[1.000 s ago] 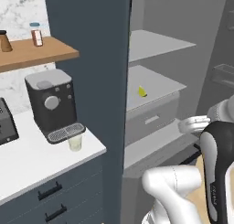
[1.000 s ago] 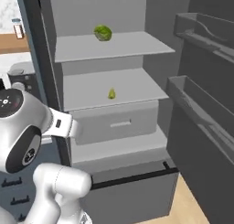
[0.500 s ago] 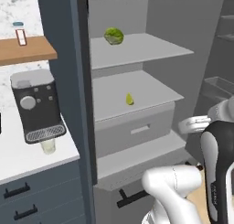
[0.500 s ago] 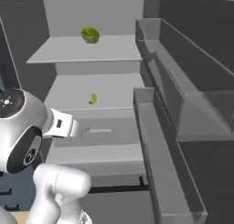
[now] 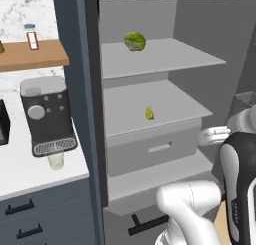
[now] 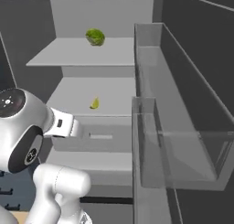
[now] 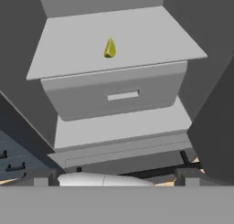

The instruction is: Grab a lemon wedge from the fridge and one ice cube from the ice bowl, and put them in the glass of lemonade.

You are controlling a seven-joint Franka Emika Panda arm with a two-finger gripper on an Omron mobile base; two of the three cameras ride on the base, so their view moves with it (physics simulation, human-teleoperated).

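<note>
The base has swung round to face the open fridge (image 5: pixel 165 64); the lemon wedge (image 7: pixel 109 48) sits ahead, jaws wide, empty.

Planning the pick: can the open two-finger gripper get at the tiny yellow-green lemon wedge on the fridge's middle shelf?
Probably yes. The tiny yellow-green lemon wedge lies alone near the grey shelf's front, the fridge stands open, and nothing sits between it and the gripper.

Lemon wedge (image 5: pixel 149 113) on fridge shelf (image 5: pixel 170 106)
</note>
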